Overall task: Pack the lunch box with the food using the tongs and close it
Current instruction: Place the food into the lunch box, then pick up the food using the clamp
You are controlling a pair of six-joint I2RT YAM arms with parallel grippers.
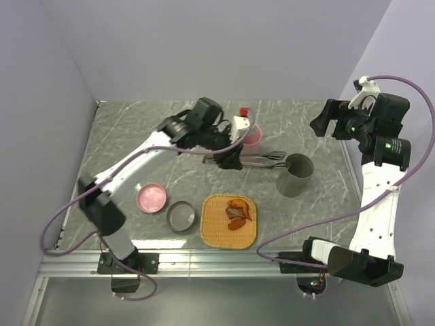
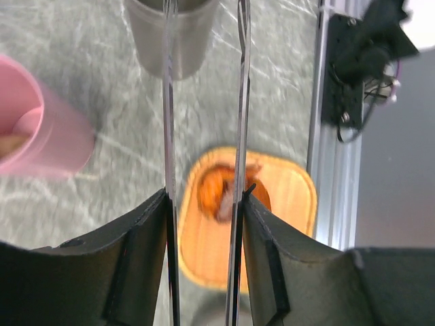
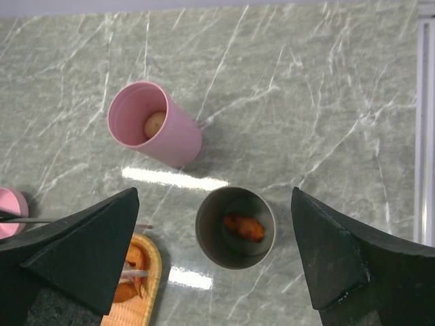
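Note:
My left gripper (image 1: 230, 159) (image 2: 204, 197) is shut on the silver tongs (image 1: 262, 161) (image 2: 168, 102), one finger against each arm. The tongs point toward the tall grey cup (image 1: 296, 175) (image 3: 236, 227), which holds one orange-brown piece (image 3: 243, 227). Behind the tongs stands the tall pink cup (image 1: 251, 139) (image 3: 153, 125) with a pale beige ball (image 3: 155, 122) inside. More brown-orange food (image 1: 239, 210) (image 2: 217, 193) lies on the woven tray (image 1: 217, 234). A pink dish (image 1: 151, 197) and a grey dish (image 1: 181, 216) sit at the left. My right gripper (image 1: 325, 122) (image 3: 214, 192) hangs open and empty, high above the grey cup.
Plain walls close the table at the back and both sides. A metal rail (image 1: 204, 261) runs along the near edge with both arm bases on it. A small red part sits on my left arm.

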